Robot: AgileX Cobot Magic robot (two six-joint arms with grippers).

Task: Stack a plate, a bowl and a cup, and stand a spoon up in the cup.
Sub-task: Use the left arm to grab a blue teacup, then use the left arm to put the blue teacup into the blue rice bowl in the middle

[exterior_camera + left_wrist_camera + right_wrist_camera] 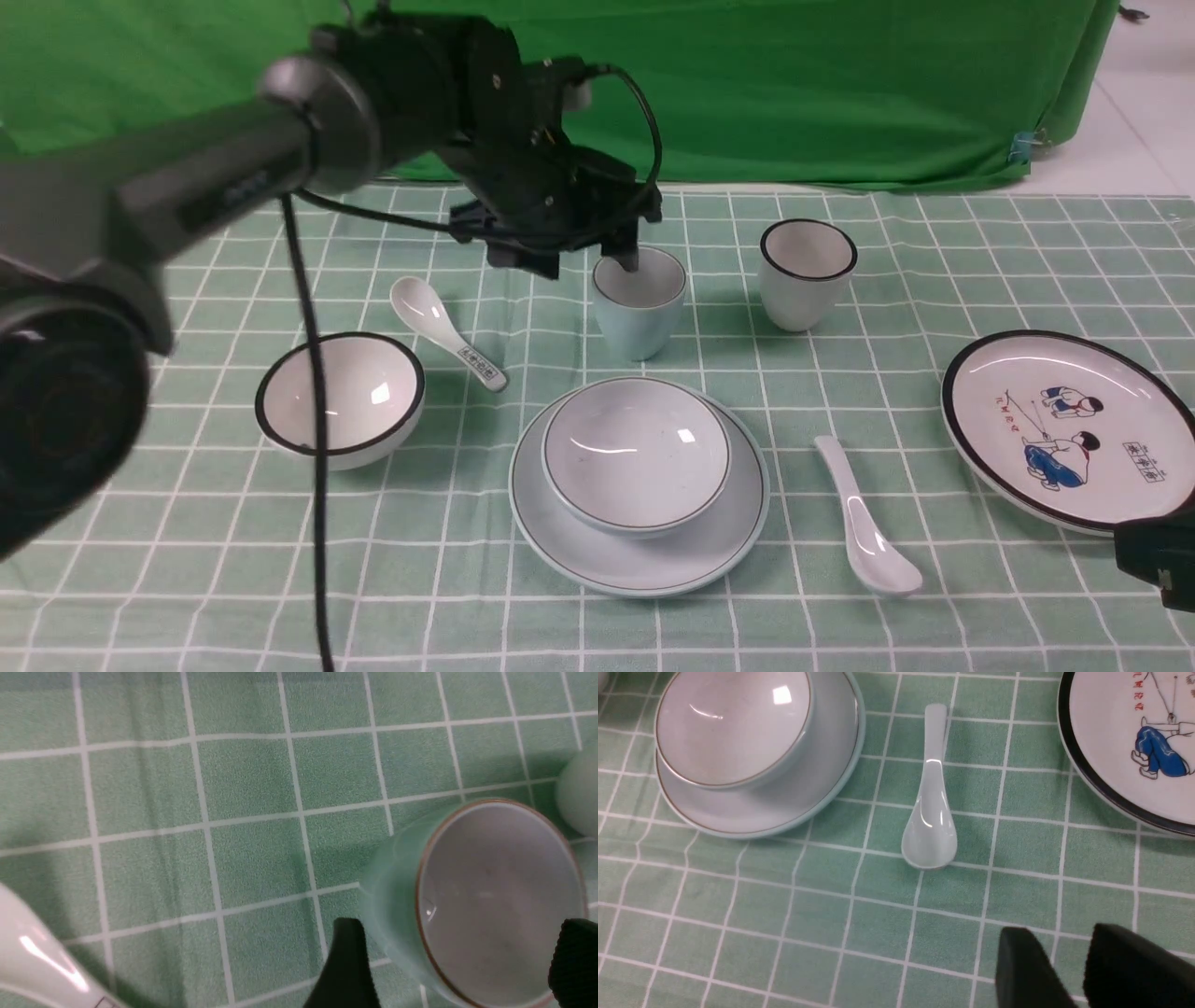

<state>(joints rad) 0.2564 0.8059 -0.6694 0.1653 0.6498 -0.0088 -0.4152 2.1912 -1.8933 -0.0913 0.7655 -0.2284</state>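
Jaws of the left gripper stand wide apart with the cup upright between them. One finger sits just outside the cup's wall and the other is at the opposite side of its rim; whether either touches the cup cannot be told. The cup stands on the checked cloth. On the robot's side of these jaws the bowl sits in the plate, the pair apart from the cup. Left of the jaws lies a patterned spoon, with a black-rimmed bowl beyond it, nearer the robot. Right of the jaws stands a black-rimmed cup, near the pale cup but not touching it. The right gripper hangs well above the cloth at the near right, its jaws set to a narrow gap with nothing between them. Ahead of those jaws the spoon lies flat on the cloth, scoop end toward them and handle pointing away. It lies between the plate to the left of the jaws and a picture plate to their right, touching neither
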